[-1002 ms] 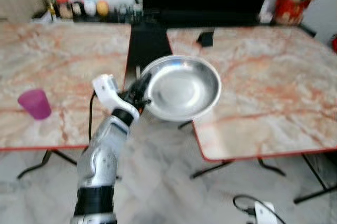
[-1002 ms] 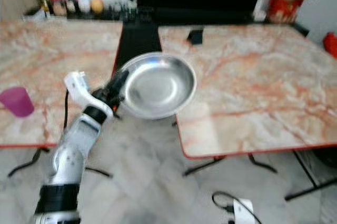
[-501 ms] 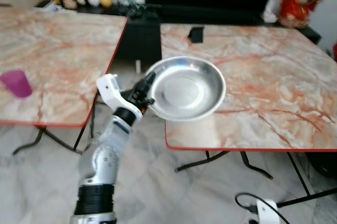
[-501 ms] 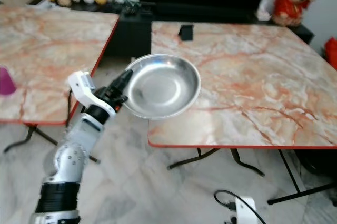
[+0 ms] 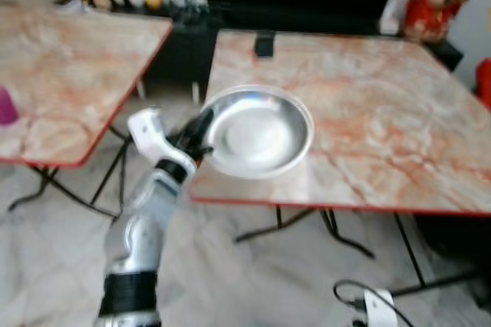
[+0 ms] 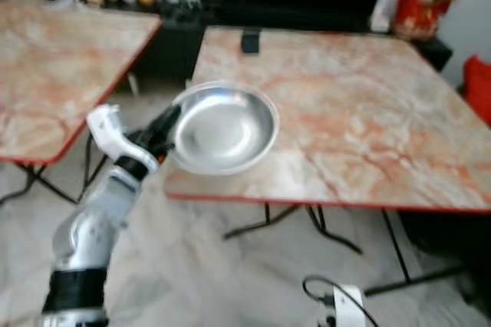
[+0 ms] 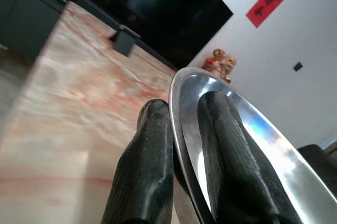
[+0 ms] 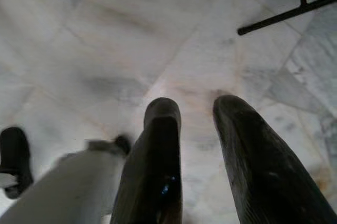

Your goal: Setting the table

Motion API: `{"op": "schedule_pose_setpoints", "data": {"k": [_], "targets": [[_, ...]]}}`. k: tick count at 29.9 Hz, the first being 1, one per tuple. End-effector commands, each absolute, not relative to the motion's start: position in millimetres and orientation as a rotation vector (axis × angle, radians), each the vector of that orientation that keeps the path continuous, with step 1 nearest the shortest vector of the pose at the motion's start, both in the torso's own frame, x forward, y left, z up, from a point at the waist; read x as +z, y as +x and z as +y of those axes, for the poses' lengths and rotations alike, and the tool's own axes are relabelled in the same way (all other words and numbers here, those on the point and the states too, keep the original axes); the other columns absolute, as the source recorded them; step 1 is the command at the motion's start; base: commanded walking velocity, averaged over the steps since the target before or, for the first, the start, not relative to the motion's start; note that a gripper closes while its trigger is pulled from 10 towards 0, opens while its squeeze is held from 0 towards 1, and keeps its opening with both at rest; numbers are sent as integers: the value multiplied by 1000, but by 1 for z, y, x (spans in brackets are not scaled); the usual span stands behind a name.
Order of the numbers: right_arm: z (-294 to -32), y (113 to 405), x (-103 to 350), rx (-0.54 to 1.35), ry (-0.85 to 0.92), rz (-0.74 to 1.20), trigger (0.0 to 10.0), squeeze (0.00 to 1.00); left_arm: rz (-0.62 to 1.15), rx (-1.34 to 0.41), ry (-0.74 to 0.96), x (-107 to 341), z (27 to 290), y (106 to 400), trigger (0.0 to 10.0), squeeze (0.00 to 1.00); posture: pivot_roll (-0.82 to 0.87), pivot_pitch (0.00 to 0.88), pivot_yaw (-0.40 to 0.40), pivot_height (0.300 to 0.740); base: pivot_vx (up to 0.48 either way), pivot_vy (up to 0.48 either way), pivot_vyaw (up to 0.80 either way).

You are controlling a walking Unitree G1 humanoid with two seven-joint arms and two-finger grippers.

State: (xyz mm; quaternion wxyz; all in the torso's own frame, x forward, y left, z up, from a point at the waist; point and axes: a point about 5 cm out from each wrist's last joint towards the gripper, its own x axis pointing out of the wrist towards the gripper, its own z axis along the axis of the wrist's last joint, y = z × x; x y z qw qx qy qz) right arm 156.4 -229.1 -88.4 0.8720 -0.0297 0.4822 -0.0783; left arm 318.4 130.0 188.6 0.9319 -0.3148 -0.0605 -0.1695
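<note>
Left eye view: two marble-patterned tables are seen, the right table [image 5: 368,120] with a small dark object [image 5: 265,44] near its far edge, the left table [image 5: 69,74] with a purple cup [image 5: 4,106] cut off at the frame edge. A steel bowl [image 5: 259,130] is held above the right table's near corner by the left gripper [image 5: 201,131], clamped on its rim. The two fingers [image 7: 152,171] pinching the rim are shown closely by the left wrist view. The right gripper [image 8: 197,129] is seen slightly apart over the floor, beside a blurred pale shape.

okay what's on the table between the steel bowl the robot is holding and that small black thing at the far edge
Nothing: in the left eye view that stretch of the marble table between the steel bowl and the small black thing is bare.
</note>
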Motion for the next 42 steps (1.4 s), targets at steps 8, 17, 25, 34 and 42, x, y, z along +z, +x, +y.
{"op": "schedule_pose_setpoints", "data": {"k": [8,17,25,34,42], "targets": [[-236,156,-87,-192,-54,1002,10000,0,-128,-367,-637,189,124,317,10000,0,115,0,-77,740,0,-375,200],[-235,157,-87,-195,-52,1002,10000,0,-115,-385,-618,188,123,315,10000,0,111,0,-72,740,0,-376,0],[-235,156,-87,-197,-48,998,10000,0,-112,-391,-612,188,122,315,10000,0,110,0,-70,740,0,-376,0],[-235,156,-87,-201,-47,998,10000,0,-101,-405,-576,187,121,315,10000,0,114,0,-66,740,0,-376,0],[-234,157,-87,-200,-42,996,10000,0,-54,-361,-444,182,133,321,10000,0,110,0,-59,740,0,-178,0]]}}
